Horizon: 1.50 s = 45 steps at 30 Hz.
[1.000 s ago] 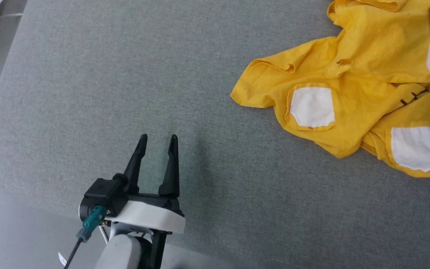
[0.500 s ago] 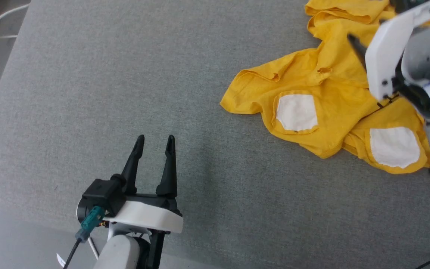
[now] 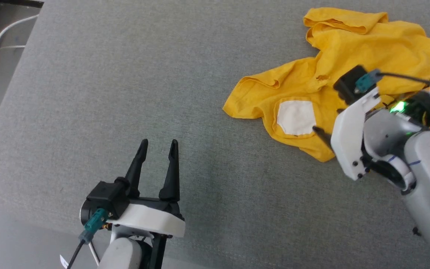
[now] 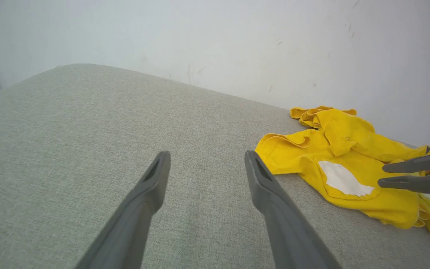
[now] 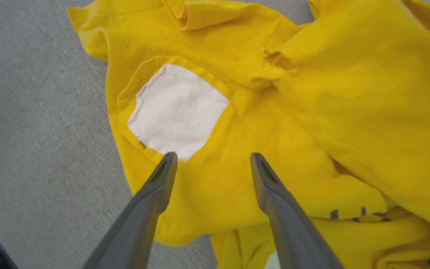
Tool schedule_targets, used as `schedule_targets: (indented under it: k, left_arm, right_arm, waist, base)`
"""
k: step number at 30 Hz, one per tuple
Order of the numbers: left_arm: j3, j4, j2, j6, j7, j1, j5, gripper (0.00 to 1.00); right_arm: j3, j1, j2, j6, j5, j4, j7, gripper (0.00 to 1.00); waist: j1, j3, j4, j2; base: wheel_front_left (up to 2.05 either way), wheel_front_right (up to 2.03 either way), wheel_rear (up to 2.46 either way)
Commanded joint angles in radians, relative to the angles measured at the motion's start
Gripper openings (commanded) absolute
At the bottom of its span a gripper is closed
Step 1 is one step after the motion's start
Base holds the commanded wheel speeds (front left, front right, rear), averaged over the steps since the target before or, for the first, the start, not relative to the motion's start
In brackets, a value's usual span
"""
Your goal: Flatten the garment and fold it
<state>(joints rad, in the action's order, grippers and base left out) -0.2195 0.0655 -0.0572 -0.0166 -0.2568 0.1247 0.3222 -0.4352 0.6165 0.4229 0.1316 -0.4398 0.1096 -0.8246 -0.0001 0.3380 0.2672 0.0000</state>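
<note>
The left fingers [image 3: 170, 172] stand fully apart, hold nothing and hang over bare grey fabric surface [image 3: 125, 93], well apart from the yellow T-shirt [image 3: 368, 52]. The right fingers [image 5: 155, 194] are equally wide apart and grip nothing, poised over the T-shirt with one tip at the edge of a white patch [image 5: 177, 112]. The T-shirt lies crumpled at the far right of the surface, its heap running roughly left to right, one hemmed corner pointing to the robot's left.
</note>
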Motion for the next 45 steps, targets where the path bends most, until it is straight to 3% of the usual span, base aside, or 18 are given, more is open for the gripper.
schedule_targets:
  k: [1, 6, 7, 9, 13, 19, 28, 30, 31, 39, 45]
  left_arm:
    - [0.0, 0.005, 0.004, 0.008, -0.005, -0.009, -0.004, 1.0]
    - [-0.008, 0.013, 0.005, 0.01, -0.005, -0.011, -0.004, 1.0]
    - [-0.009, 0.014, 0.005, 0.01, -0.005, -0.011, -0.004, 1.0]
    - [-0.012, 0.017, 0.005, 0.009, -0.005, -0.012, -0.003, 1.0]
    - [-0.012, 0.017, 0.005, 0.006, -0.005, -0.018, -0.001, 1.0]
    - [-0.003, 0.016, 0.002, 0.0, -0.005, -0.035, -0.002, 1.0]
    - [-0.01, 0.018, 0.001, 0.003, -0.005, -0.025, -0.002, 1.0]
    - [-0.013, 0.019, 0.002, 0.003, -0.005, -0.024, -0.001, 1.0]
    - [-0.015, 0.019, 0.002, 0.003, -0.005, -0.024, 0.0, 1.0]
    - [-0.008, 0.019, 0.002, -0.002, -0.005, -0.031, 0.005, 1.0]
    - [-0.004, 0.013, 0.001, -0.006, -0.005, -0.042, 0.005, 1.0]
  right_arm:
    - [-0.015, -0.019, -0.007, -0.001, 0.008, 0.027, 0.016, 1.0]
    - [-0.067, -0.021, -0.033, -0.001, 0.059, 0.171, 0.081, 1.0]
    - [-0.067, -0.019, -0.042, -0.001, 0.068, 0.204, 0.093, 0.49]
    - [-0.067, -0.011, -0.059, -0.001, 0.08, 0.257, 0.12, 0.0]
    - [-0.079, 0.019, -0.085, -0.001, 0.084, 0.302, 0.182, 0.0]
    - [-0.148, 0.074, -0.149, -0.001, 0.018, 0.249, 0.266, 0.0]
    - [-0.391, 0.084, -0.25, -0.001, -0.143, 0.171, 0.265, 0.0]
    - [-0.424, 0.08, -0.249, -0.001, -0.151, 0.192, 0.271, 0.63]
    - [-0.429, 0.079, -0.249, -0.001, -0.151, 0.204, 0.289, 1.0]
    - [-0.35, 0.071, -0.244, -0.001, -0.184, 0.238, 0.392, 1.0]
    - [-0.225, 0.065, -0.18, -0.001, -0.183, 0.178, 0.378, 1.0]
  waist:
    - [0.0001, -0.007, 0.01, 0.0]
    - [0.0001, -0.02, 0.031, 0.0]
    - [0.0001, -0.021, 0.034, 0.0]
    - [0.0001, -0.025, 0.041, 0.0]
    - [0.0001, -0.036, 0.044, 0.0]
    - [0.0001, -0.061, 0.015, 0.0]
    - [0.0001, -0.072, -0.009, 0.0]
    - [0.0001, -0.072, -0.007, 0.0]
    - [0.0001, -0.071, -0.006, 0.0]
    - [0.0001, -0.08, -0.019, 0.0]
    - [0.0001, -0.092, -0.041, 0.0]
  base:
    - [0.0, 0.0, 0.0]
    - [0.0, 0.0, 0.0]
    - [0.0, 0.0, 0.0]
    - [0.0, 0.0, 0.0]
    - [0.0, 0.0, 0.0]
    - [0.0, 0.0, 0.0]
    - [0.0, 0.0, 0.0]
    - [0.0, 0.0, 0.0]
    - [0.0, 0.0, 0.0]
    - [0.0, 0.0, 0.0]
    - [0.0, 0.0, 0.0]
